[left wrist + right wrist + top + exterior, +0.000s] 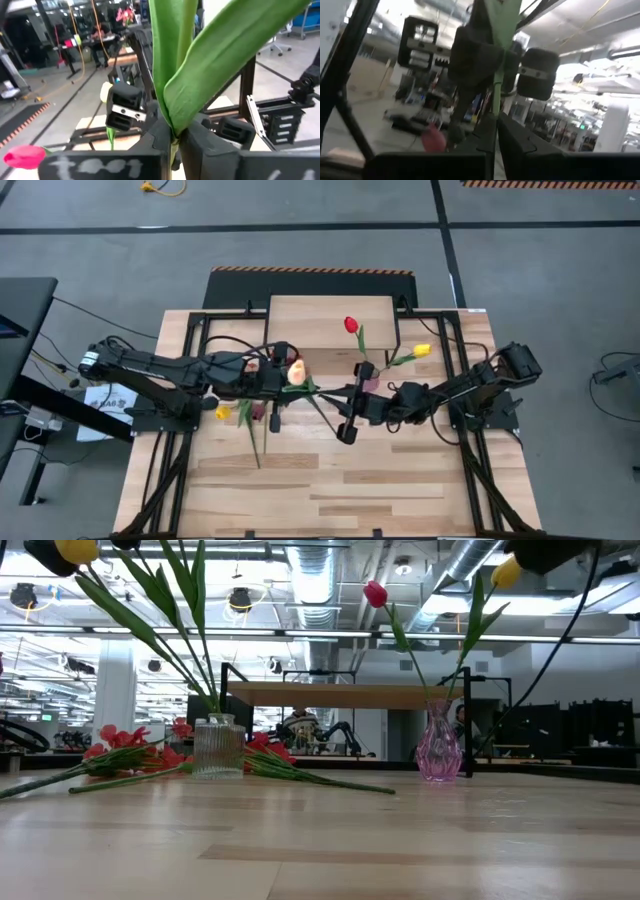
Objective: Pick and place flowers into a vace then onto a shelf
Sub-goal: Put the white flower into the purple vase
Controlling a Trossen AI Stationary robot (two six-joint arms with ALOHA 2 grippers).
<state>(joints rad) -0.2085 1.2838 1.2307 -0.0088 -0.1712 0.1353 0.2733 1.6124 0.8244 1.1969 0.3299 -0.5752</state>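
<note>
Both grippers are shut on one green-stemmed flower (200,65) above the table's middle. My left gripper (174,137) comes from the left and my right gripper (496,125) from the right, lower on the stem. A cream tulip head (296,370) shows beside my left gripper (305,385). A pink vase (438,745) stands on the table and holds a red tulip (375,592) and a yellow one (505,570). A clear ribbed vase (218,748) holds more stems. The shelf (333,320) stands at the far edge. My left gripper pinches the flower's stem (173,146) between its two fingers, right below where the leaves branch off. The fingers lie level, coming from the table's left, across the stem. The leaves rise above the fingers, clear of the table. My right gripper pinches the same stem (496,102) between its two fingers, a short way below my left gripper's hold. The fingers come from the table's right, slanting a little upward, across the stem. The stem runs straight up from them to the left gripper.
Sprays of red blossoms (125,745) and loose stems (300,772) lie on the table on both sides of the clear vase. A yellow tulip (222,412) leans out toward the near left. The near half of the wooden tabletop (320,490) is bare.
</note>
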